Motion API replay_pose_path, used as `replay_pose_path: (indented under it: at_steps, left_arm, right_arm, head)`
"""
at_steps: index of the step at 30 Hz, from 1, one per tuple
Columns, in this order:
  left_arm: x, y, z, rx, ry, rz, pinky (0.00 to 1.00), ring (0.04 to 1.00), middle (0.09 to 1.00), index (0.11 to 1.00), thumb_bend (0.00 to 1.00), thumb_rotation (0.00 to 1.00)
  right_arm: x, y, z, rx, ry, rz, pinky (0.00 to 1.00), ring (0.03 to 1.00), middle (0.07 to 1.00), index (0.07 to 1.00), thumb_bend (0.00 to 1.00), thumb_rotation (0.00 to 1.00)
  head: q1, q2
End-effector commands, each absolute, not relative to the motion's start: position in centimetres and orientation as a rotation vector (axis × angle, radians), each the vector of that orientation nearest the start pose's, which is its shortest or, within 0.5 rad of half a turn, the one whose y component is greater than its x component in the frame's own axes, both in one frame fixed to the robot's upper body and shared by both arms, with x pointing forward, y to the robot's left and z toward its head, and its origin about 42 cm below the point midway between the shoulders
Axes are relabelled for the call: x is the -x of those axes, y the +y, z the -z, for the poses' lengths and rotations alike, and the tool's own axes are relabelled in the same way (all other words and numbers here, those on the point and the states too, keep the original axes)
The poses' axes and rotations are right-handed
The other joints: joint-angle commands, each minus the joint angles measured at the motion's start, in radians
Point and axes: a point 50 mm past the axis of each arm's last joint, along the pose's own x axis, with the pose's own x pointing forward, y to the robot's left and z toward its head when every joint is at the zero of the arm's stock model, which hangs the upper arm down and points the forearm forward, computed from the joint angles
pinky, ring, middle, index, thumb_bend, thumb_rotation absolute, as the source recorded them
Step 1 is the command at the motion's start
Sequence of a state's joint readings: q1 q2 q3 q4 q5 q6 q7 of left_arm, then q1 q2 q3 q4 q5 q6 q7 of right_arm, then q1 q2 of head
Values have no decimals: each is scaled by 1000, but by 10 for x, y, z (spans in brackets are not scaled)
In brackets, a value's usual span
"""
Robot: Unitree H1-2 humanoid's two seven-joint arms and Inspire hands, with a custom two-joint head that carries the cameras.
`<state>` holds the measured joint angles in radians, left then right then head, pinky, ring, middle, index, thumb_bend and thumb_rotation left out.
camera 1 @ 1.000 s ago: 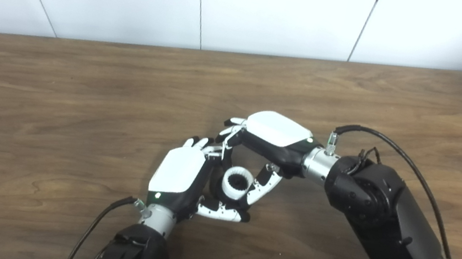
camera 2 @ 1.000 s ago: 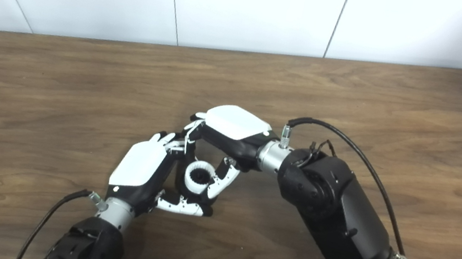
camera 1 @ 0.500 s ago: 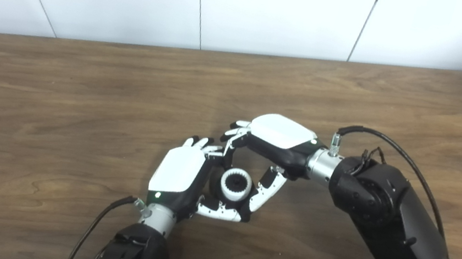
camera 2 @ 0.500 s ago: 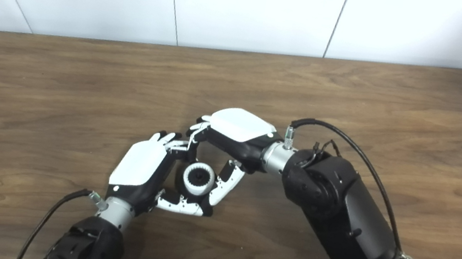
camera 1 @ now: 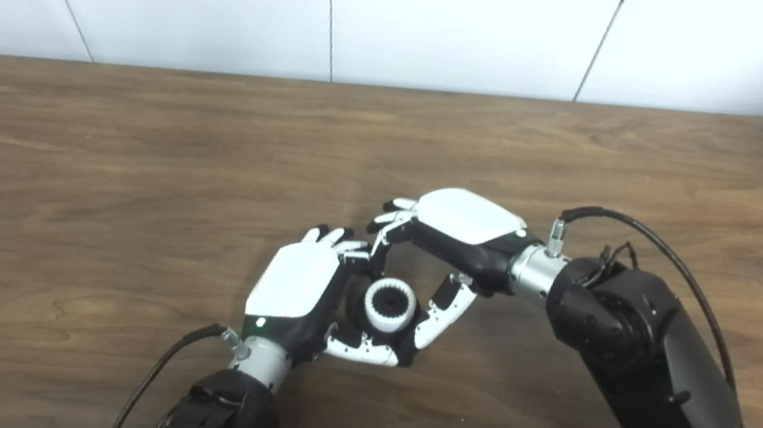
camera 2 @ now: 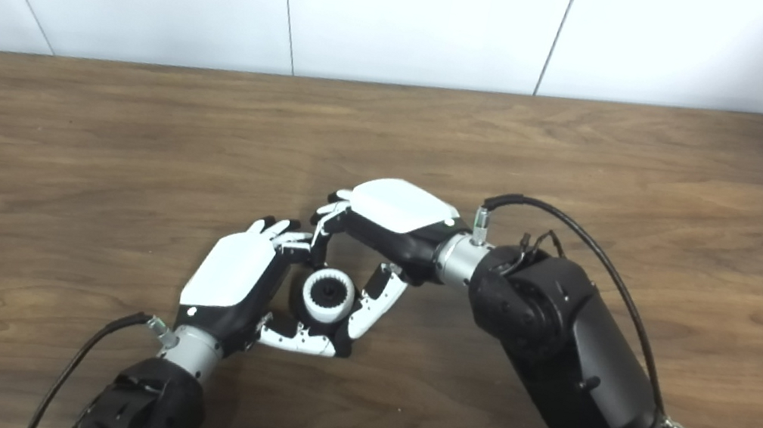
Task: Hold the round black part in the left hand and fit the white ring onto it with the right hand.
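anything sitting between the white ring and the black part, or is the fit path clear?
Nothing visible blocks it. The white ring already sits against the round black part held in the left hand, with the right hand around it. Whether it is fully seated cannot be told.

No readable text, labels or numbers anywhere.

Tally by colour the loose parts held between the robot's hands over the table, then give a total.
White: 1, the white ring
Black: 1, the round black part, mostly hidden behind the ring
Total: 2, both cupped between the left hand and the right hand
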<state>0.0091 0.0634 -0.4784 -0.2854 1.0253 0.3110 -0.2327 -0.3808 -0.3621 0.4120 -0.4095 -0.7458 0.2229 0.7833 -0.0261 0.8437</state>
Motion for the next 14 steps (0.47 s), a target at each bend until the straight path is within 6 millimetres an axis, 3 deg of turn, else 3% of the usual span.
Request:
replay_pose_path:
  at_steps: [1,14]
  left_arm:
    - [-245,112,-123,-1059,22,423,1000,937,821,483,523,57]
    - [-246,114,-122,-1067,18,422,1000,936,823,482,523,57]
  right_arm:
    - [-325,-165,-273,1274,-314,-751,870,964,878,713,970,312]
    - [-330,-190,-294,1264,-297,-648,875,971,872,730,913,313]
  head:
    - [-1,1]
    - [-2,-2]
